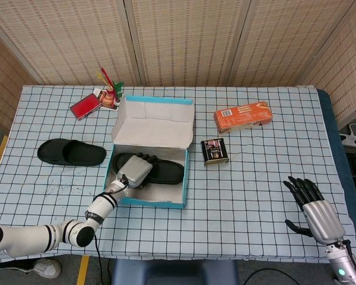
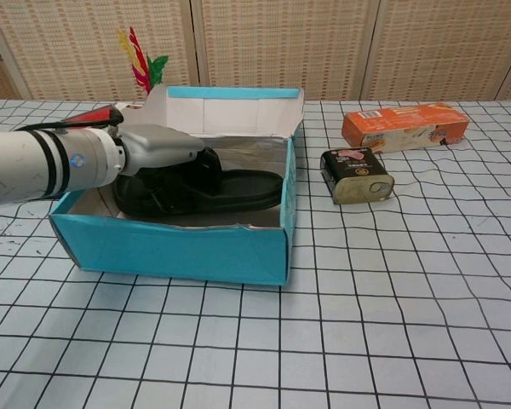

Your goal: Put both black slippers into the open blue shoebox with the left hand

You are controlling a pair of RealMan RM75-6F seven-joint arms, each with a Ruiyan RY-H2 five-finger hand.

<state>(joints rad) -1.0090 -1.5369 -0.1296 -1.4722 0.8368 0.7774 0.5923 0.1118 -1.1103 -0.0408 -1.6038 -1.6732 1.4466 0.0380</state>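
Left hand (image 1: 135, 171) fingers (image 2: 206, 164) wrapped on black rubber slipper (image 1: 161, 171) inside open blue cardboard shoebox (image 2: 170, 251). Lay flat, release gently, lift straight out without snagging walls.

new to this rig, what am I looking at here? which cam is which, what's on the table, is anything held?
It is a two-armed robot with human-like hands, steered remotely by a person. The head view looks down on the checked table; the chest view looks across it from low down. The left hand reaches into the open blue shoebox and grips one black slipper, which sits inside the box. The second black slipper lies on the table left of the box. The right hand is near the table's right corner, fingers spread, holding nothing. Also there: an orange carton, a small tin, a red item and a holder with coloured sticks.
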